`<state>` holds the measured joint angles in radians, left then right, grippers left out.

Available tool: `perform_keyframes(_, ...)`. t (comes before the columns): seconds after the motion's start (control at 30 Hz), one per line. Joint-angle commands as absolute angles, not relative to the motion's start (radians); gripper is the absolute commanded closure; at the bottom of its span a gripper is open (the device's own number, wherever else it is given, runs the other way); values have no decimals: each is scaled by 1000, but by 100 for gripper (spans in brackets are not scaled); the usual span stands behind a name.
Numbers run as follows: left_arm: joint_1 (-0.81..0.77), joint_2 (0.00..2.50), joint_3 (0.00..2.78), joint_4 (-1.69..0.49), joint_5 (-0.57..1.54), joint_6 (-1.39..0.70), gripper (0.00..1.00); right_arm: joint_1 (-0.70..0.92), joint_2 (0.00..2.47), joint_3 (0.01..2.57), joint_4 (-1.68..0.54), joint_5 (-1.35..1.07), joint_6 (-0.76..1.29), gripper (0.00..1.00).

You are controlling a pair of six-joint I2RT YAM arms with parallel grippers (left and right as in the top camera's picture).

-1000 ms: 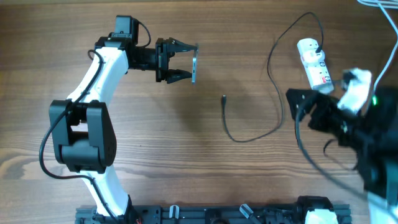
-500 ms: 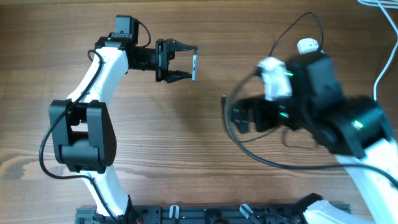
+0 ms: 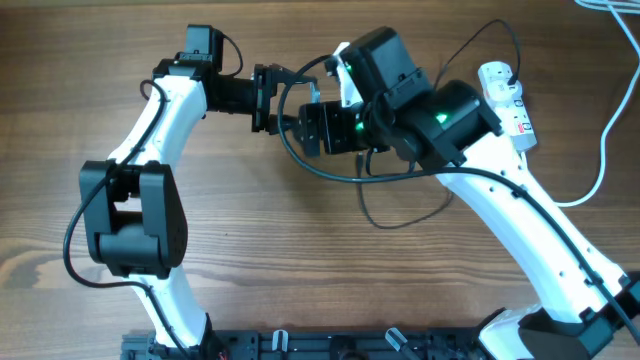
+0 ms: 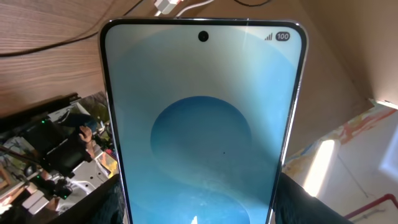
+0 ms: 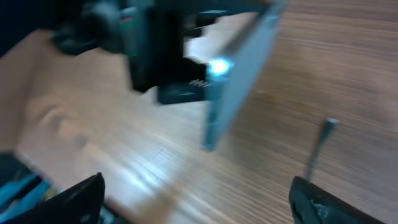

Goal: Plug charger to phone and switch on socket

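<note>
My left gripper is shut on the phone and holds it on edge above the table; its teal screen fills the left wrist view. In the right wrist view the phone shows edge-on, with the charger's plug tip lying on the wood to its right. My right gripper is open and empty, close beside the phone, and largely hides it in the overhead view. The black charger cable loops across the table to the socket, a white power strip at the far right.
A thick white cord trails from the power strip along the right edge. My right arm stretches diagonally over the middle of the table, above part of the cable. The wrist frame is motion-blurred.
My right arm has swung from the far right, near the power strip, across the table to the left and now sits next to the held phone. The left arm has not moved.
</note>
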<state>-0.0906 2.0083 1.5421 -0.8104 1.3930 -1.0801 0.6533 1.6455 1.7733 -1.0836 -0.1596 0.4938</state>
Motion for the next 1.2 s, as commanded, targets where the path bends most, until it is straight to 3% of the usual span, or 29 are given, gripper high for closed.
perform_keyframes(0.0, -100, 1982, 1562, -810, 1409, -1086, 39, 694, 1695, 1796, -1096, 51, 611, 7)
perform_keyframes(0.23, -106, 1982, 1562, -810, 1389, -1099, 39, 805, 1728, 1796, -993, 257, 685, 9)
perform_keyframes(0.3, -107, 1982, 1562, -810, 1390, -1109, 38, 828, 1731, 1795, -986, 337, 715, 15)
perform_keyframes(0.5, -111, 1982, 1562, -810, 1390, -1108, 39, 833, 1773, 1793, -983, 427, 743, 15)
perform_keyframes(0.97, -110, 1982, 1562, -810, 1390, -1107, 38, 833, 1812, 1793, -917, 463, 682, 46)
perform_keyframes(1.17, -111, 1982, 1562, -810, 1390, -1107, 38, 825, 1822, 1793, -909, 464, 680, 54)
